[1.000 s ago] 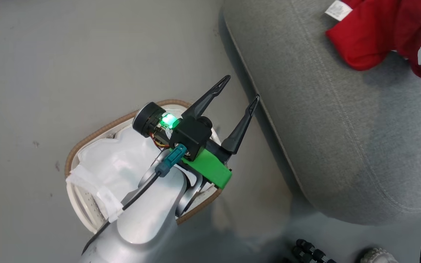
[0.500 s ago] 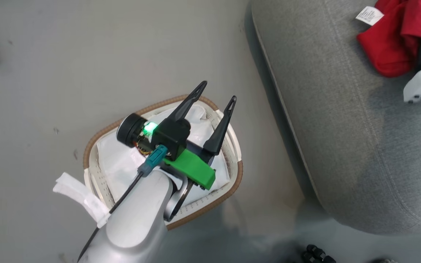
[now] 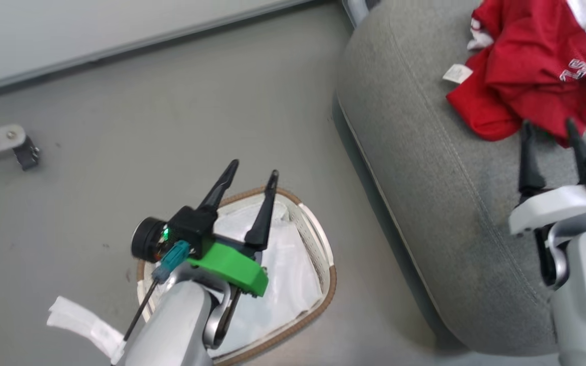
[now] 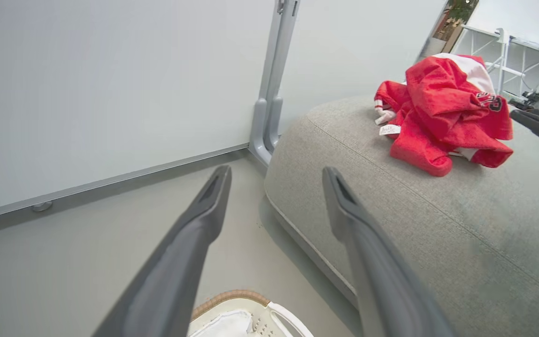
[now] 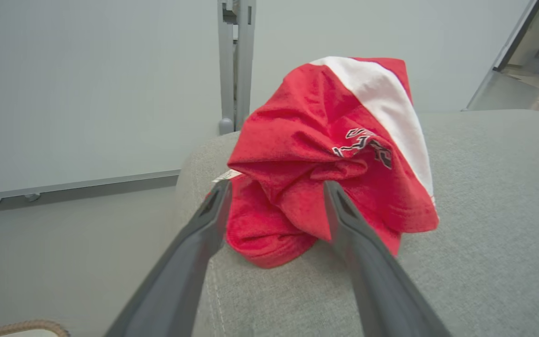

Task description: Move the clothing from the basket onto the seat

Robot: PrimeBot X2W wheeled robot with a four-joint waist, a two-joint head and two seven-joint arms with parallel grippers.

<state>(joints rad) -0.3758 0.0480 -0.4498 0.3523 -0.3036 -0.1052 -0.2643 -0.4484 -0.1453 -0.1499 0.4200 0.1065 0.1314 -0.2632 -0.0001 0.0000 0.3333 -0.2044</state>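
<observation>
We see red jersey clothing point(image 3: 527, 66) heaped on the grey woven seat point(image 3: 425, 168). Our left gripper point(image 3: 253, 168) and right gripper point(image 3: 549, 123) gape wide.

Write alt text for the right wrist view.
A crumpled red jersey with a white stripe and lettering lies on the grey sofa. The right gripper points at it, jaws open and empty. A pale wall stands behind.

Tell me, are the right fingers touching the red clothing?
Cannot tell. In the right wrist view the open fingers overlap the clothing; the head view puts their tips at its edge. Neither shows plain contact or gap.
</observation>
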